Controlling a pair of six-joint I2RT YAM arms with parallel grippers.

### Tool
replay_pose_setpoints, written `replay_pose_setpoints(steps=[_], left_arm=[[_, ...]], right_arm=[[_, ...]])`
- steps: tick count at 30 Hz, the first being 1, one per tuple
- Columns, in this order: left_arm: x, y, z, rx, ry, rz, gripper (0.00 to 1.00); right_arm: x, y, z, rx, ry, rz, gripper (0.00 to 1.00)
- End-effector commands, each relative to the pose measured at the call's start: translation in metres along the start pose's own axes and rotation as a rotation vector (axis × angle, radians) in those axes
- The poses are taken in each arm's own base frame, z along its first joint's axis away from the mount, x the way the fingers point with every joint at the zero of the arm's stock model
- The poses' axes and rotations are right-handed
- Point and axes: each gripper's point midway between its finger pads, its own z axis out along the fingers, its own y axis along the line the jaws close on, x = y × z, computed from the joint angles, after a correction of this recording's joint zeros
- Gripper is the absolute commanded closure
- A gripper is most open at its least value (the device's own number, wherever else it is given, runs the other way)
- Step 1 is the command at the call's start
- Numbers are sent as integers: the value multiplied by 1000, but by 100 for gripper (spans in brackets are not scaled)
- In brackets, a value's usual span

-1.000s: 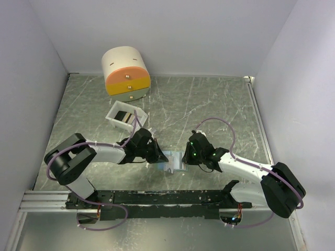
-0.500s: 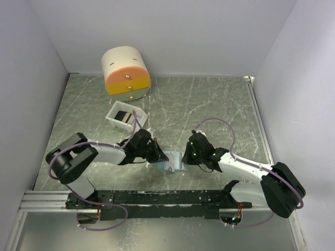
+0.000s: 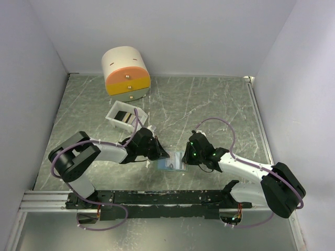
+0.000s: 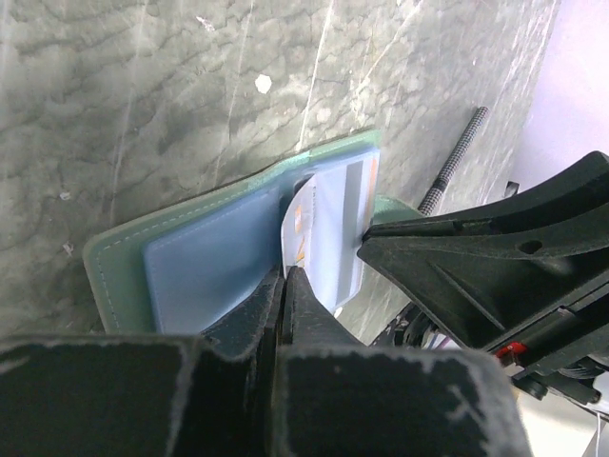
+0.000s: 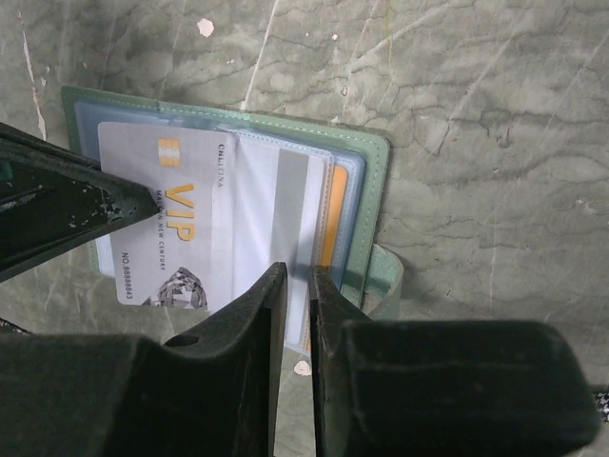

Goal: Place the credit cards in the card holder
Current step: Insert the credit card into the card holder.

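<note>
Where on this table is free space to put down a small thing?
Free: table far right, from drawer cylinder to right wall. Crowded: near centre, where left tool and right tool meet on the card holder; also the white box.

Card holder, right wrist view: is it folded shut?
No, the card holder lies open, with a silver VIP card across its inside.

The pale grey credit card [image 5: 176,228] lying across the open card holder [image 5: 366,162] reads "VIP" in gold, with "NEW CENTURY" beside it. A number line starts "NO.8888", and a small word at its top edge is perhaps "CHALLENA".
</note>
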Motion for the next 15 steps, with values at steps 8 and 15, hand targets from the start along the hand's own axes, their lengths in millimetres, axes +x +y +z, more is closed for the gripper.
replay_pose_setpoints(steps=[8, 15], left_arm=[[11, 23, 7, -65, 22, 20, 93], [20, 23, 0, -61, 47, 35, 93]], right_arm=[[2, -3, 0, 3, -4, 15, 84], [0, -2, 0, 2, -6, 13, 84]])
